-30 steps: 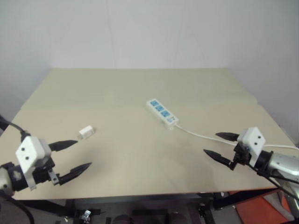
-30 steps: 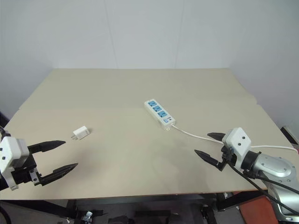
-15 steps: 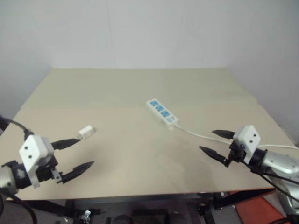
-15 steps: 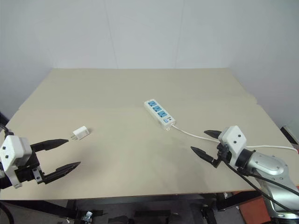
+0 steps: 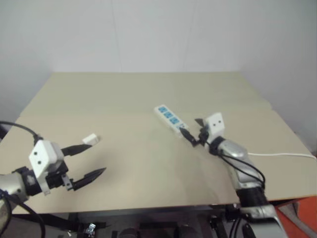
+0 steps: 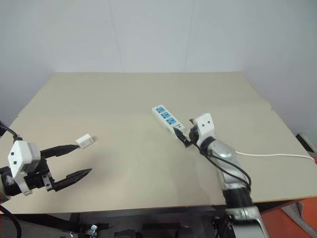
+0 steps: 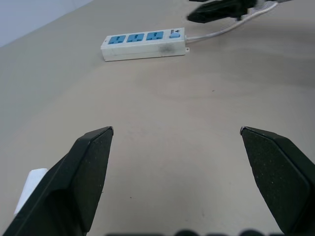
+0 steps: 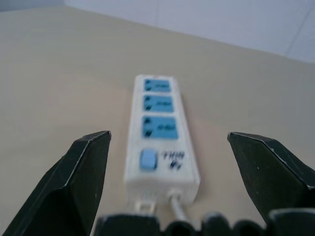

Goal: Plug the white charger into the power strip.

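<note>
The power strip lies at the table's middle, a white bar with three blue sockets, its cord trailing off to the right. My right gripper is open at the strip's cord end. In the right wrist view the strip lies just ahead, between the spread fingers. The white charger rests on the table at the left. My left gripper hovers open just in front of it, empty. In the left wrist view the charger peeks out beside one finger.
The beige table stretches back to a white wall. Its front edge runs close under both arms. The cord crosses the right side of the tabletop towards the right edge.
My right arm has swung forward and to the left, from near the table's front right edge up to the strip's cord end. The left gripper has stayed about where it was.
</note>
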You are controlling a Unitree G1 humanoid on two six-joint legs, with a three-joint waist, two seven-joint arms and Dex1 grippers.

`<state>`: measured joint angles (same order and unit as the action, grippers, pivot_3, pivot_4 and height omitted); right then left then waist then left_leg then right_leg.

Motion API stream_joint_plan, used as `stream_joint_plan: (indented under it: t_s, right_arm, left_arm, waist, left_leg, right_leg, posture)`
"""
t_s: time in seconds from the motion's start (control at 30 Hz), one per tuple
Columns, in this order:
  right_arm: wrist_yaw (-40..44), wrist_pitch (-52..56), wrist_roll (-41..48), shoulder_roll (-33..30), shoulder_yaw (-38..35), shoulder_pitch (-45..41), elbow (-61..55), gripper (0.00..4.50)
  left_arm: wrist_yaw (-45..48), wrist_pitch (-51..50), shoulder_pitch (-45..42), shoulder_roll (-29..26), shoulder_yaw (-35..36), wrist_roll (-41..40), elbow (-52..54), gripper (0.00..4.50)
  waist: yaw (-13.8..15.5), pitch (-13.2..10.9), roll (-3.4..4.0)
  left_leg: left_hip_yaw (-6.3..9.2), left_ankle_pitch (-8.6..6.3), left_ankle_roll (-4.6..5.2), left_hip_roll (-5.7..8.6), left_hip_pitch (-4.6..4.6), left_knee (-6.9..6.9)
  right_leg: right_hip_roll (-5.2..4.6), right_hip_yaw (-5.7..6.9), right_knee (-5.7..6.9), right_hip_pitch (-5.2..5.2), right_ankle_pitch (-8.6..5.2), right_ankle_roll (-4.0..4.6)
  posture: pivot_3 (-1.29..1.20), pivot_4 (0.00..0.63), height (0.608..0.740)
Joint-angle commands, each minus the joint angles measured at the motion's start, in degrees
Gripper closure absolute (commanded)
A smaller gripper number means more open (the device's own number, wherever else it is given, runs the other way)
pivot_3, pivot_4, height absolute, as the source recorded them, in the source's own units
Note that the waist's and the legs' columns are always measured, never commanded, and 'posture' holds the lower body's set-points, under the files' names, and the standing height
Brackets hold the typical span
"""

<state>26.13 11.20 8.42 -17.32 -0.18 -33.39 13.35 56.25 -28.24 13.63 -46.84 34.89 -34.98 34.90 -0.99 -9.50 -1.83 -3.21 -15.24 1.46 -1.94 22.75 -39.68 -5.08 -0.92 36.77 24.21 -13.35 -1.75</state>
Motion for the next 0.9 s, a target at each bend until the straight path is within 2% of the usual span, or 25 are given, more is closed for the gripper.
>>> stream_joint_plan:
  t_s: [0.03, 0.17, 0.33, 0.9]
  right_arm:
    - [-1.89, -5.75, -2.40, 1.35, 0.14, -4.78, 8.54, 0.02]
    - [-1.89, -9.70, -3.40, 2.83, 0.00, -9.34, 18.56, 0.02]
    - [-0.91, -12.03, -3.30, 4.18, -0.25, -12.12, 24.63, 0.02]
    - [1.40, -13.66, -3.81, 6.60, 0.12, -11.43, 27.78, 0.02]
  left_arm:
    - [-0.75, 1.49, -0.18, 0.19, 0.43, -0.69, 0.86, 0.00]
    - [-1.18, 1.52, 0.60, 0.47, 0.82, -0.93, 1.45, 0.00]
    - [-1.54, 1.44, 1.40, 0.54, 1.17, -1.40, 2.00, 0.00]
    - [-1.61, 1.21, 1.90, -0.40, 1.22, -2.29, 2.13, 0.00]
  waist:
    - [-0.06, 0.00, 0.01]
    - [-0.27, -0.01, 0.02]
    - [-0.70, -0.02, 0.04]
    - [-1.52, -0.03, 0.05]
  left_leg:
    - [-0.02, 0.00, 0.00, 0.00, -0.01, 0.00]
    - [-0.06, 0.00, -0.01, -0.01, 0.00, 0.01]
    - [-0.02, 0.00, -0.02, -0.02, 0.00, 0.02]
    - [0.27, 0.01, -0.04, -0.03, -0.01, 0.08]
  right_leg:
    - [0.00, 0.01, 0.00, 0.00, 0.00, 0.00]
    - [0.00, 0.00, 0.01, 0.01, 0.01, 0.01]
    - [-0.01, 0.00, 0.02, 0.02, 0.01, 0.01]
    - [-0.03, 0.01, 0.06, 0.05, 0.01, 0.02]
  posture:
    - [0.00, 0.150, 0.740]
    - [0.00, 0.150, 0.740]
    - [0.00, 0.150, 0.740]
    - [0.00, 0.150, 0.740]
